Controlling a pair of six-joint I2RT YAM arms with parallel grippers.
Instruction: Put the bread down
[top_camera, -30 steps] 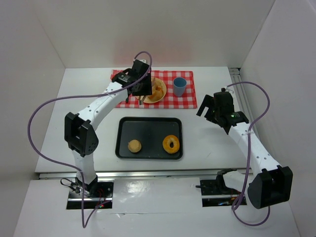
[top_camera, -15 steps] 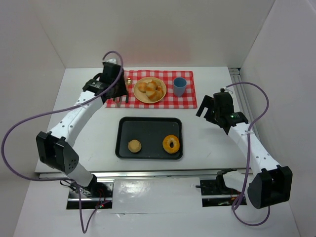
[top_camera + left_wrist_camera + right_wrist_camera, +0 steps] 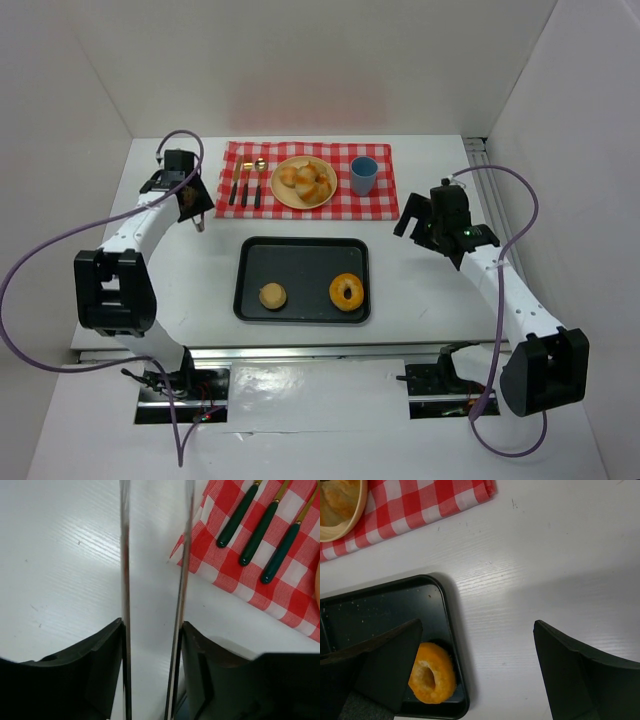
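A cream plate (image 3: 279, 190) with several bread rolls (image 3: 305, 182) sits on the red checked cloth (image 3: 380, 200). The black tray (image 3: 300, 250) holds one roll (image 3: 272, 295) and a ring doughnut (image 3: 347, 292). My left gripper (image 3: 194, 208) hovers over bare table left of the cloth and grips thin metal tongs (image 3: 125, 555); the left gripper (image 3: 152, 624) has a finger against each blade, and nothing lies between the blades. My right gripper (image 3: 422, 222) is open and empty, right of the tray. In the right wrist view the right gripper (image 3: 478, 623) is over white table, with the doughnut (image 3: 432, 672) near its left finger.
A blue cup (image 3: 363, 175) stands on the cloth right of the plate. Three green-handled utensils (image 3: 245, 185) lie on the cloth's left end, also seen as green handles (image 3: 257, 537) in the left wrist view. White walls close in the table on three sides.
My left arm has swung left from above the bread plate, across the cloth's left end, to the bare table beside it. The right arm has barely moved.
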